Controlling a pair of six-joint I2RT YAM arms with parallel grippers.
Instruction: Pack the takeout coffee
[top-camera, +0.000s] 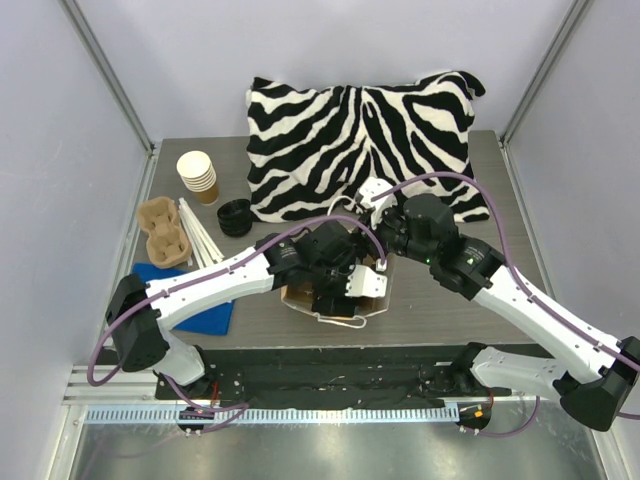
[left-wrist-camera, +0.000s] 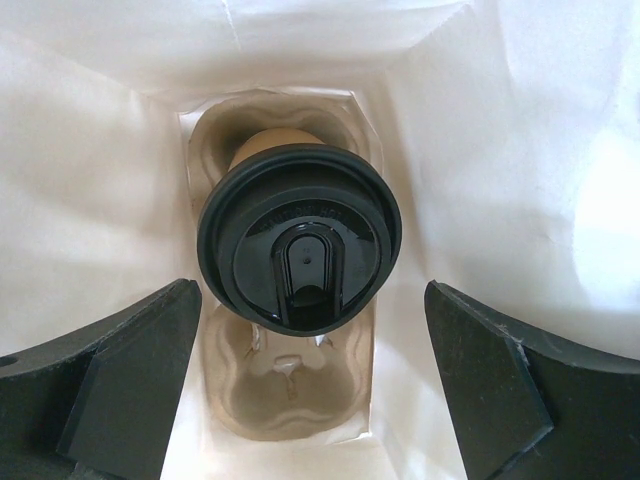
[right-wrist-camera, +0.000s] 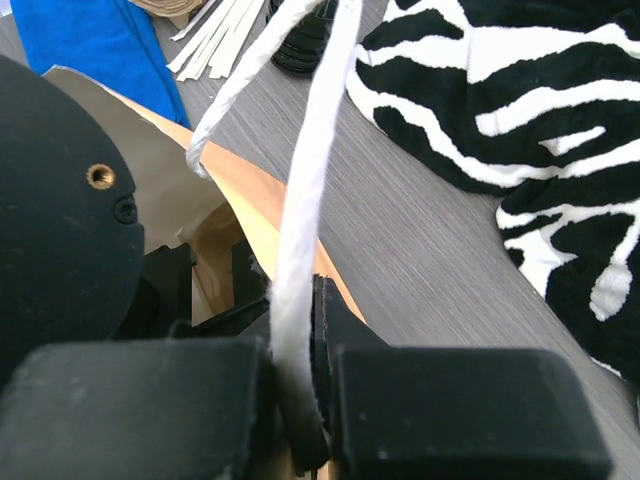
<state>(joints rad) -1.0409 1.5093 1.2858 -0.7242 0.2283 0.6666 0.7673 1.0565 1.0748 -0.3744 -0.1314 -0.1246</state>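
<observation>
- Crowding in, the paper bag (left-wrist-camera: 90, 180) walls leave little room around the takeout coffee (left-wrist-camera: 300, 240).
- It stands upright in the cup carrier (left-wrist-camera: 290, 400), far pocket, lid facing the bag's opening.
- Above it, the left gripper (left-wrist-camera: 310, 300) gapes wide, empty; the right gripper (right-wrist-camera: 300, 370) pinches the bag handle (right-wrist-camera: 310, 200).

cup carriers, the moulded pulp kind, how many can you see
2. One carrier lies left on the table, beside the white sticks; the other sits low in the paper bag, holding the takeout coffee. The first may be a stack.
</observation>
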